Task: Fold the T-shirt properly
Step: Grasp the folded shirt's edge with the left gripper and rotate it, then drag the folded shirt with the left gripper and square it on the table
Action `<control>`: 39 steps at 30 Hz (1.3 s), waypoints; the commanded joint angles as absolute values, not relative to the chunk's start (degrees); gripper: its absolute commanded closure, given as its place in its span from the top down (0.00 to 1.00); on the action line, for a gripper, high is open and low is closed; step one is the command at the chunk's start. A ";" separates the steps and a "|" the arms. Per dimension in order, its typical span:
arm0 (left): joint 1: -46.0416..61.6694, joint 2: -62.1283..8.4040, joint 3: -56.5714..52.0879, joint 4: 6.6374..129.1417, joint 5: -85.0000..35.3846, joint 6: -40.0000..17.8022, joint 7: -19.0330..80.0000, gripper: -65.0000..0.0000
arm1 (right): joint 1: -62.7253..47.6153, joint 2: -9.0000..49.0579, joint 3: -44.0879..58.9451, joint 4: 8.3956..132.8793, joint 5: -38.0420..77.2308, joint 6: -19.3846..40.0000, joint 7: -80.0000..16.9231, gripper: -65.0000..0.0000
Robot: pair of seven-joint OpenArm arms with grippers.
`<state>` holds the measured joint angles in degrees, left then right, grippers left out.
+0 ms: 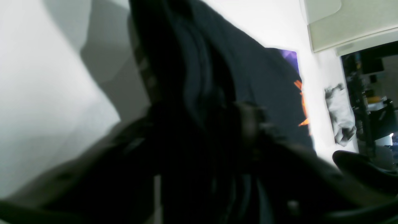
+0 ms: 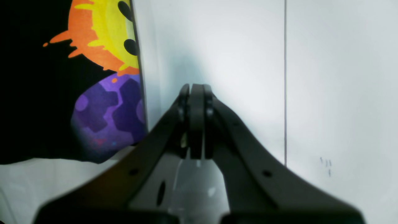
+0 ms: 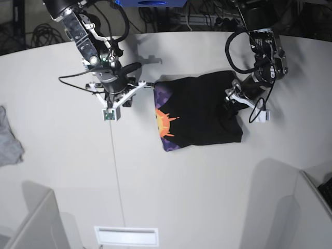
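The black T-shirt [image 3: 202, 111] lies partly folded on the white table, with its orange-yellow sun and purple print along its left edge. My left gripper [image 3: 232, 98] is at the shirt's right edge, where the cloth bunches up. In the left wrist view the dark T-shirt [image 1: 248, 77] runs down between the blurred fingers, which are still closing on it. My right gripper [image 3: 150, 84] is by the shirt's upper left corner. In the right wrist view the right gripper [image 2: 196, 88] is shut and empty, just right of the printed T-shirt [image 2: 105, 102].
A small grey cloth [image 3: 9, 137] lies at the table's left edge; this grey cloth [image 1: 340, 118] also shows in the left wrist view. A thin seam [image 3: 116, 171] runs down the tabletop. A white slot [image 3: 126, 236] sits at the front edge. Cables hang behind the table.
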<state>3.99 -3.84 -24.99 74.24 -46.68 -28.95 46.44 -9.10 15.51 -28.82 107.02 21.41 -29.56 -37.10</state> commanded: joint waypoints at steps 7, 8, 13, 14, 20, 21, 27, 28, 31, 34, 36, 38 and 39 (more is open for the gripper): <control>4.09 -4.35 -25.01 74.33 -45.93 -28.00 48.31 0.00 | -10.07 14.73 -24.66 108.18 21.23 -29.76 -35.91 0.00; 4.18 -4.88 -24.92 74.33 -45.93 -28.00 48.40 0.00 | -10.68 13.76 -22.90 108.18 21.23 -29.49 -35.91 0.00; 4.09 -8.75 -17.63 74.33 -45.93 -26.95 48.40 0.00 | -13.58 11.82 -15.69 108.18 21.23 -29.41 -35.91 0.00; 4.09 -9.36 -16.13 74.68 -45.93 -25.80 48.31 0.00 | -13.93 11.56 -14.73 108.18 21.23 -29.41 -35.91 0.00; 2.59 -11.65 -10.68 74.77 -45.93 -23.43 48.31 0.00 | -15.25 11.47 -10.59 108.18 21.23 -29.41 -35.91 0.00; 2.33 -12.44 -9.89 74.77 -45.93 -23.43 48.31 0.00 | -15.34 11.47 -9.98 108.18 21.23 -29.41 -35.91 0.00; -1.98 -17.36 0.75 74.68 -45.93 -23.43 48.31 0.00 | -16.31 10.51 -5.14 108.18 21.32 -29.41 -35.91 0.00; -2.77 -17.80 2.15 74.77 -45.93 -23.43 48.31 0.00 | -16.57 9.89 -3.74 108.18 21.32 -29.41 -35.91 0.00; -5.76 -19.30 6.55 74.77 -45.93 -23.43 48.31 0.00 | -17.54 8.31 -0.57 108.18 21.32 -29.41 -35.91 0.00; -9.45 -21.05 12.62 74.77 -45.93 -23.43 48.31 0.00 | -18.24 6.99 2.07 108.18 21.32 -29.41 -35.91 0.00; -12.09 -21.85 17.10 74.77 -45.93 -23.43 48.31 0.00 | -18.77 6.46 3.38 108.18 21.32 -29.41 -35.91 0.00; -14.64 -22.64 21.41 74.77 -45.93 -23.52 48.31 0.00 | -18.77 5.76 4.62 108.18 21.32 -29.41 -35.91 0.00; -15.96 -23.08 23.60 74.77 -45.93 -23.60 48.31 0.00 | -18.77 5.41 5.32 108.18 21.32 -29.41 -35.91 0.00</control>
